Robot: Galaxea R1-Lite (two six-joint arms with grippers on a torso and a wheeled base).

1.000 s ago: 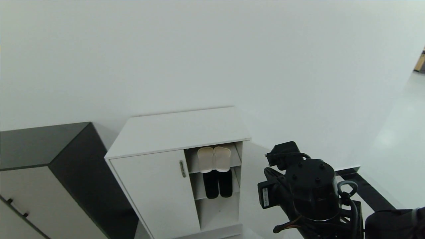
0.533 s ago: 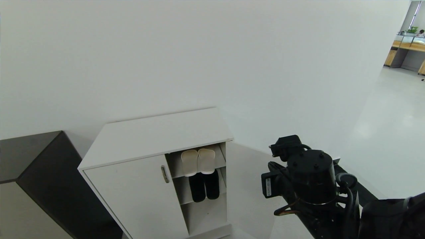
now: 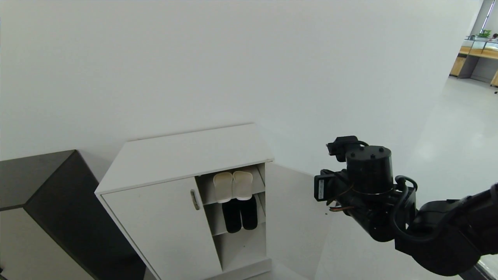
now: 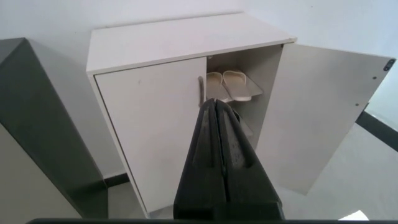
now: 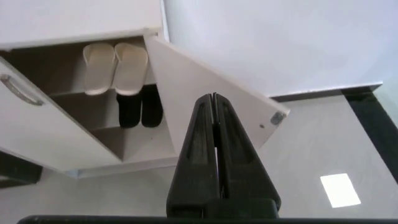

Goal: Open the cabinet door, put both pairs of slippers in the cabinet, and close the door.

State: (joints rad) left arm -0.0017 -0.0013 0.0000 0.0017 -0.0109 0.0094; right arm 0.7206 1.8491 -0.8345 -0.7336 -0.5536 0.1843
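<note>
White wall [image 3: 233, 58] fills the background on my feed, and against it stands the white cabinet [image 3: 186, 155] beside a darker cabinet [image 3: 46, 186], its handled door [image 3: 163, 229] shut and its other door [image 4: 323, 118] swung wide open. Inside the open half I see the white slippers [image 3: 232, 186] side by side on the top shelf and the black slippers [image 3: 241, 214] on the shelf just below. My left end effector [image 4: 215, 102] hangs in front of the cabinet, clenched on nothing, and my right end effector [image 5: 213, 99] is likewise clenched and empty, near the open door without touching it.
</note>
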